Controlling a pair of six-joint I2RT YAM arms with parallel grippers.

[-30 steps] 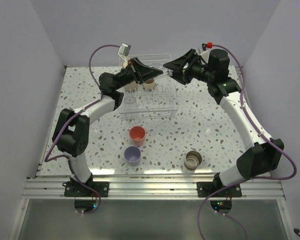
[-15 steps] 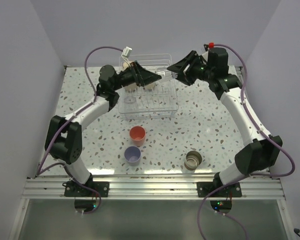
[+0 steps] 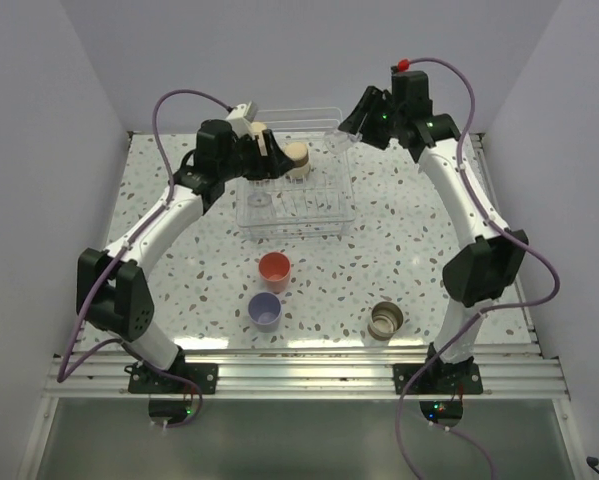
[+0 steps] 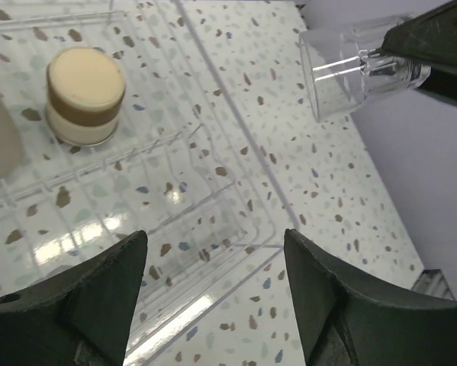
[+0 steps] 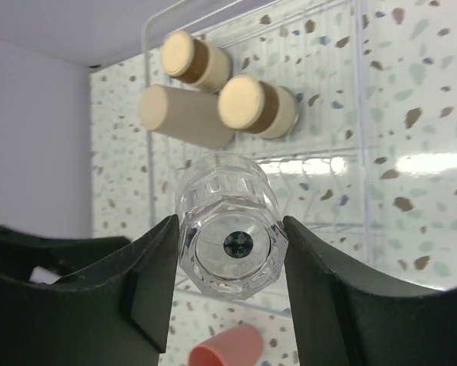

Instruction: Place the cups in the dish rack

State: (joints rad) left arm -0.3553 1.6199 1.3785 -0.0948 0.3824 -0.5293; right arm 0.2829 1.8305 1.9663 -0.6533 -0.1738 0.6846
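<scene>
Table (image 3: 429, 260) is speckled, with the clear plastic dish rack (image 3: 297, 205) sitting upper middle in the overhead view. Left jaws hang wide apart over the rack, nothing between them. Right jaws are clamped on a clear glass cup (image 5: 230, 229), held off the table by the rack's upper right corner. Inside the rack, toward its upper left, are a beige cup (image 5: 184, 116) and two tan brown-rimmed cups (image 5: 255, 105). Lower down on the table are a coral-red cup (image 3: 274, 268), a lavender cup (image 3: 265, 311) and a silvery metal cup (image 3: 386, 320).

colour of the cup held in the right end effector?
Clear, colourless glass cup; shows best in the right wrist view.
</scene>
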